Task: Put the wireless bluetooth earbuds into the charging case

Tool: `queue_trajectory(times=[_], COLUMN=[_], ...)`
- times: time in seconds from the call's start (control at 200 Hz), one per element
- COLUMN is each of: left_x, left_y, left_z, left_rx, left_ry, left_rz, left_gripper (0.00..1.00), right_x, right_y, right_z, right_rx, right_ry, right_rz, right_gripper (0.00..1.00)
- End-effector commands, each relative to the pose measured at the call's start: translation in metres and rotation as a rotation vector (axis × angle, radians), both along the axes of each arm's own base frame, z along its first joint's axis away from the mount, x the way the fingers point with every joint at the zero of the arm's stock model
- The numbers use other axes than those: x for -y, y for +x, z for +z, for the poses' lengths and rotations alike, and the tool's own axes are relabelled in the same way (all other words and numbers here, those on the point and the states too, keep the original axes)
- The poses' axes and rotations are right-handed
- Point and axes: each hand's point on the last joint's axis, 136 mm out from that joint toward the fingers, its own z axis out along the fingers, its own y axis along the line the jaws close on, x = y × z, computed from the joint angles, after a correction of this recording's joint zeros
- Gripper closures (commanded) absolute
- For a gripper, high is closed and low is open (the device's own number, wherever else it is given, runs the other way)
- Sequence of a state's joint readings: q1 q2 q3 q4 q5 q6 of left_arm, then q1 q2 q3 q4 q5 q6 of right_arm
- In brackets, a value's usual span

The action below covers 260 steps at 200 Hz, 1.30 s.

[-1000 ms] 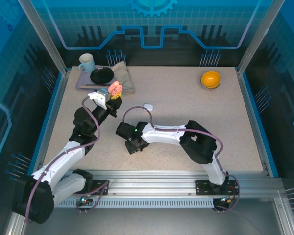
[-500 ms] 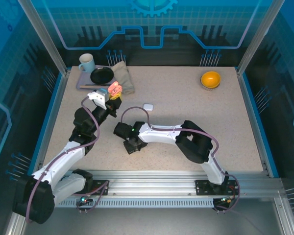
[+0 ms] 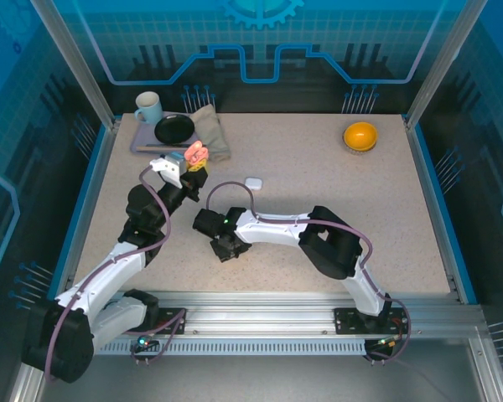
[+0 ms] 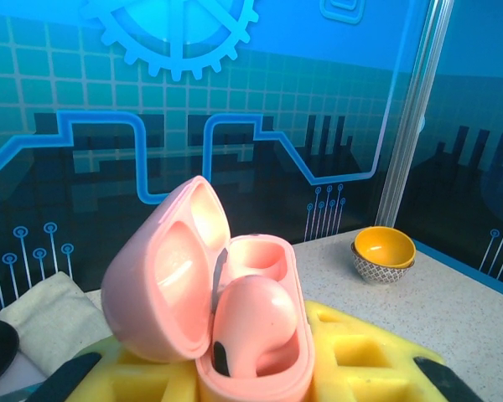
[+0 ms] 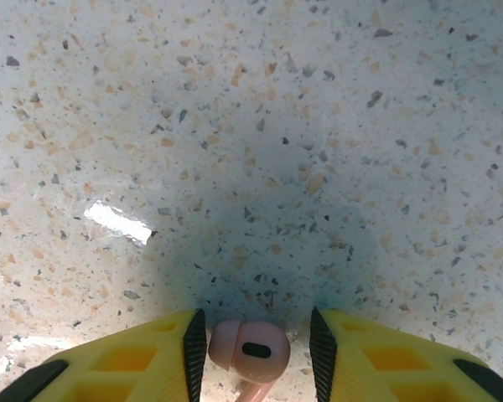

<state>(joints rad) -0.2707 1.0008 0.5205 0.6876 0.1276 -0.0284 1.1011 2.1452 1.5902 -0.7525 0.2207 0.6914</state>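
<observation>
Top external: the left gripper (image 3: 195, 157) sits toward ten o'clock from the table (image 3: 318, 184) centre, raised off the surface and pinching the open pink case (image 3: 198, 151). A white case (image 3: 253, 182) lies near the centre. The right gripper (image 3: 226, 249) points straight down at the table, at about seven o'clock from the white case and at five o'clock from the pink one. A bowl (image 3: 360, 136) stands at two o'clock, well apart.

Left wrist: the pink case (image 4: 235, 335) is clamped between the yellow fingers (image 4: 352, 356), lid tipped back toward ten o'clock. A seated earbud (image 4: 253, 322) fills the near pocket; the pocket behind it, at twelve o'clock, looks free.

Right wrist: the loose earbud (image 5: 248, 347) lies on the table at six o'clock in the frame, right between the jaws of the right gripper (image 5: 253, 320). The jaws are spread slightly wider than it: the nine o'clock pad seems to touch it, while a sliver of gap shows at three o'clock.

We judge the step to be the pick-up of the second pink earbud. Next, the jaws need to close evenly without flicking so small a piece aside. Then comes a lift, a carry toward eleven o'clock to the pink case, and a stem-first drop into the free pocket.
</observation>
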Motion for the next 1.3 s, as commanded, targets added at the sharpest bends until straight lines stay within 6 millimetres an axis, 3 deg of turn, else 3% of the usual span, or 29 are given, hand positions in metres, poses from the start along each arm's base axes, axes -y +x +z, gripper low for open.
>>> queue_trajectory(times=[0.0, 0.295, 0.51, 0.87, 1.06, 1.296], left_x=[-0.002, -0.001, 0.003, 0.018, 0.037, 0.069], left_y=[-0.001, 0.001, 0.003, -0.001, -0.008, -0.022], left_z=[0.01, 0.013, 0.014, 0.013, 0.013, 0.008], left_rx=[0.037, 0.039, 0.034, 0.008, -0.024, -0.061], left_ry=[-0.032, -0.035, -0.036, -0.027, -0.02, 0.008], left_rz=[-0.006, -0.01, -0.025, -0.12, -0.246, -0.409], left_gripper=[1.0, 1.0, 1.0, 1.0, 1.0, 1.0], right_x=[0.006, 0.014, 0.029, 0.084, 0.12, 0.151], right_y=[-0.007, -0.007, 0.002, 0.034, 0.067, 0.108], right_z=[-0.008, 0.002, 0.02, 0.064, 0.122, 0.237], right_rx=[-0.017, 0.006, 0.056, 0.17, 0.31, 0.598], right_ry=[-0.05, -0.039, -0.021, 0.03, 0.148, 0.362], right_rz=[-0.004, -0.025, -0.062, -0.171, -0.232, -0.223], right_gripper=[0.6, 0.71, 0.72, 0.72, 0.71, 0.7])
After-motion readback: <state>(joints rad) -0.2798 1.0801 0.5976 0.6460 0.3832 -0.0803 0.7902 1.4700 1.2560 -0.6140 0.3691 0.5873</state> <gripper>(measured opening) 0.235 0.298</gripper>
